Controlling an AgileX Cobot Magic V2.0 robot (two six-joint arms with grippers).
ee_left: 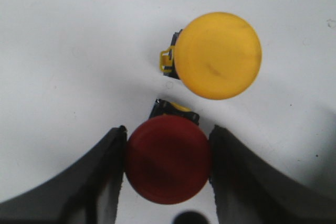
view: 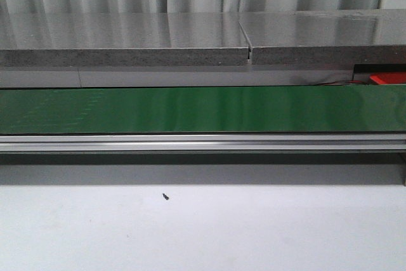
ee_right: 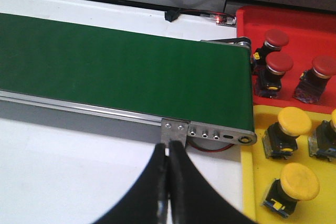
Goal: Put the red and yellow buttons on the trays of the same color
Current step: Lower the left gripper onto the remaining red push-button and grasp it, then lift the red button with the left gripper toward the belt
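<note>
Between the left gripper's [ee_left: 168,163] dark fingers [ee_left: 107,177] on the white table [ee_left: 63,51] sits a red button [ee_left: 168,159], cap toward the camera and long axis seemingly upright; the fingers flank the cap, touching or nearly so, so I'd squeeze evenly across the cap's width before lifting straight up. Just beyond it stands a yellow button [ee_left: 218,55], cap likewise up, near enough to be nudged. Farther off, the right gripper [ee_right: 169,182], pressed together and empty, hangs near the green conveyor belt [ee_right: 121,72], with the red tray [ee_right: 310,30] and yellow tray [ee_right: 262,166] beyond, both holding matching buttons.
</note>
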